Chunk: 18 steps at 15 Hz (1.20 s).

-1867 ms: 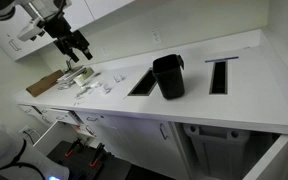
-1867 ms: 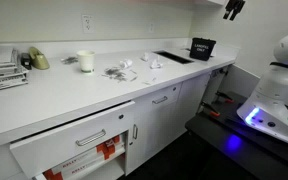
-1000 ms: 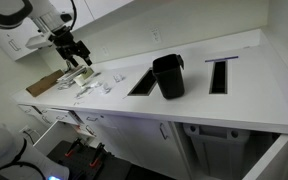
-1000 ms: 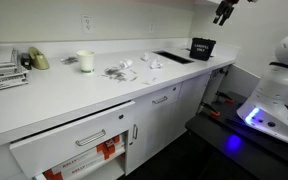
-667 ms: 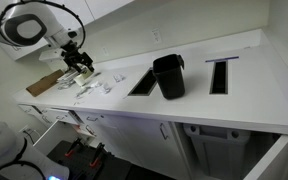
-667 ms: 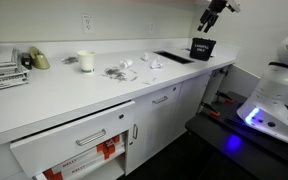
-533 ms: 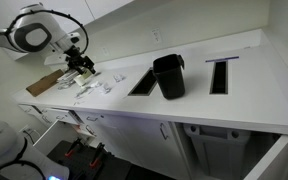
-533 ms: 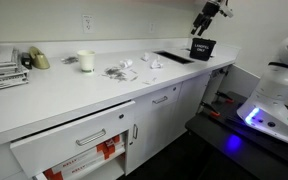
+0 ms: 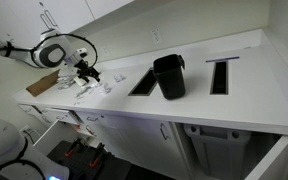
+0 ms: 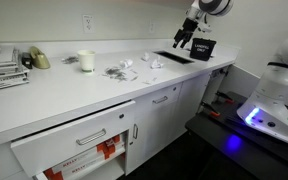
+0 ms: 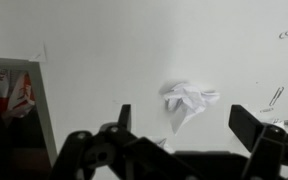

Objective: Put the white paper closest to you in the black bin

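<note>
One white worktop is running the length of both exterior views, and one arm is reaching over its end. One black bin is standing on the worktop between two dark cutouts, well apart from the pincer. One open drawer is sticking out below the worktop, with red and white packs in it. One flat brown cardboard is lying just beside the arm. In an exterior view one white cup is standing near a loose scatter of small white scraps. Their exact count is too hard to tell at this size.

In the wrist view the pincer is hanging released, its two dark fingers spread wide. One crumpled paper is lying on the worktop in the gap between them, nearer the middle than either finger. It is touching neither. A few paper clips are lying off to one side of it.

The bin is carrying white lettering on its side, which reads 'LANDFILL ONLY'. The print on the drawer packs is blurred.
</note>
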{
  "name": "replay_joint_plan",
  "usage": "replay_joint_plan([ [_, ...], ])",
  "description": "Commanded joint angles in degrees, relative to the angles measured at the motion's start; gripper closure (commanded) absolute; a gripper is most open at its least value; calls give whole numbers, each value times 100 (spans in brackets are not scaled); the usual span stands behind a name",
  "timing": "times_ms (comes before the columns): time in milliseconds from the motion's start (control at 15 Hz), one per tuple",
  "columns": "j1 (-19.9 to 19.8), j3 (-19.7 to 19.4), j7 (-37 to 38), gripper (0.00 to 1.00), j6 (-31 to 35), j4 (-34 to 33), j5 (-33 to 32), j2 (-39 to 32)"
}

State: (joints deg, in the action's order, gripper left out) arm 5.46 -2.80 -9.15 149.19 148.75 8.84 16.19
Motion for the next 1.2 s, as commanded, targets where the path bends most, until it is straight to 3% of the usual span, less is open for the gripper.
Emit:
replay_joint_plan([
  [0,116,132,192,0,503,-312,321,-706],
  [333,150,314,283,0,748,-716,960,-1445],
  [467,45,358,146,0,665,-541,816,-1259],
  [733,21,433,286,0,666,-725,810,-1538],
  [1133,71,642,738,0,920,-1312,1098,-2181],
])
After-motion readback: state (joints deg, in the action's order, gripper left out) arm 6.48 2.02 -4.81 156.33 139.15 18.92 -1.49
